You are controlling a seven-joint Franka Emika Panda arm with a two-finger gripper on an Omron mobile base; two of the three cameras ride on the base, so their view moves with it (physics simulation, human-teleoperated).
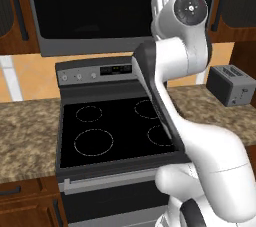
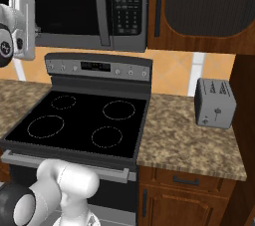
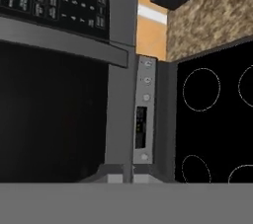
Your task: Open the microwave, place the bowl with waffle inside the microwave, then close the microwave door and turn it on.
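Note:
The microwave (image 1: 107,46) hangs above the stove with its door (image 1: 100,6) closed, and the dark glass shows nothing of the inside. Its black keypad strip (image 2: 127,11) is at the right, beside the vertical grey handle (image 2: 102,8). My gripper (image 1: 160,3) is raised in front of the door's lower right part, near the handle. In the rolled hand view the two fingertips (image 3: 114,174) stand together with nothing between them, just off the door glass (image 3: 49,119) and below the handle (image 3: 64,40). The bowl and the waffle are out of view.
A black stove (image 1: 115,126) with four burner rings sits under the microwave, its control panel (image 2: 97,66) at the back. A small grey toaster (image 2: 215,103) stands on the speckled counter (image 2: 184,140) to the right. Dark wooden cabinets (image 2: 199,6) flank the microwave.

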